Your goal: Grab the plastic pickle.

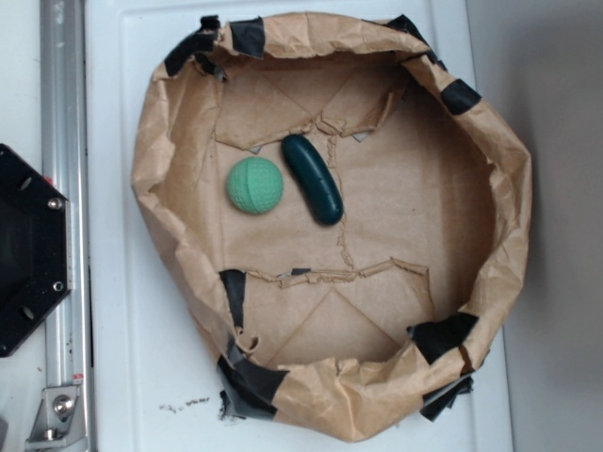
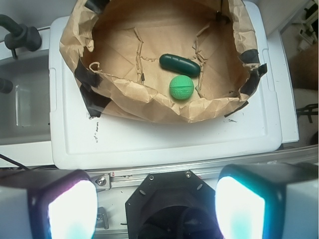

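We judge the dark teal-green, glossy, sausage-shaped plastic pickle (image 1: 313, 178) light, stiff and slippery, best pinched across its narrow middle; it lies on the floor of the crumpled brown paper bowl (image 1: 490, 141), just right of the mint-green textured ball (image 1: 255, 185), almost touching. The bowl's taped walls crowd the approach. It sits on a white surface (image 1: 141, 377), and our end effector (image 2: 155, 199) hangs released, well back.

The gripper (image 2: 157, 209) sat wide open at the bottom, its two fingers (image 2: 67, 209) far apart and holding nothing. Far from it, a paper bowl (image 2: 124, 97) stood on a white lid (image 2: 164, 139). Inside lay the pickle (image 2: 179, 64), and a green ball (image 2: 181, 87) sat just beside it, nearer the gripper.
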`<control>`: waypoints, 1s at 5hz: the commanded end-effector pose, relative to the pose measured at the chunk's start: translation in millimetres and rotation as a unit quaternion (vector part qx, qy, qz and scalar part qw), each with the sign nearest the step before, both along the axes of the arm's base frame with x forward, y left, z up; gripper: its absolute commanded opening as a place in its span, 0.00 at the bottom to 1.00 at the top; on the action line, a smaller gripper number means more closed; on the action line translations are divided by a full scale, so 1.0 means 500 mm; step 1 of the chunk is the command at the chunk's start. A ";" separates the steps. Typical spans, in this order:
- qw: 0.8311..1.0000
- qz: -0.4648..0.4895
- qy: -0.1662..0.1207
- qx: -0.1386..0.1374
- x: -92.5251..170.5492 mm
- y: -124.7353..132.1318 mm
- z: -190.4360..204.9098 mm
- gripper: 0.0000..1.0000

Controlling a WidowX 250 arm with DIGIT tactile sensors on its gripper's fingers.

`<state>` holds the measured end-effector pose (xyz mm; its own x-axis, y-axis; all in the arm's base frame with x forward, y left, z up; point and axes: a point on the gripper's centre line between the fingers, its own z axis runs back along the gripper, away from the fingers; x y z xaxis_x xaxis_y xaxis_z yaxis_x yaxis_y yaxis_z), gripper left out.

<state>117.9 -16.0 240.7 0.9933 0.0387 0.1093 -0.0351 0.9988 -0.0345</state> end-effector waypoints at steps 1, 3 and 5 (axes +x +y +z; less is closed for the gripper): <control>0.967 -0.242 -0.070 0.041 0.207 0.029 -0.044 1.00; 0.976 -0.182 -0.088 0.077 0.294 0.039 -0.230 1.00; 0.976 -0.182 -0.088 0.077 0.294 0.039 -0.230 1.00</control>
<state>259.8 3.9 112.1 0.9181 -0.3310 0.2179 0.3094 0.9423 0.1279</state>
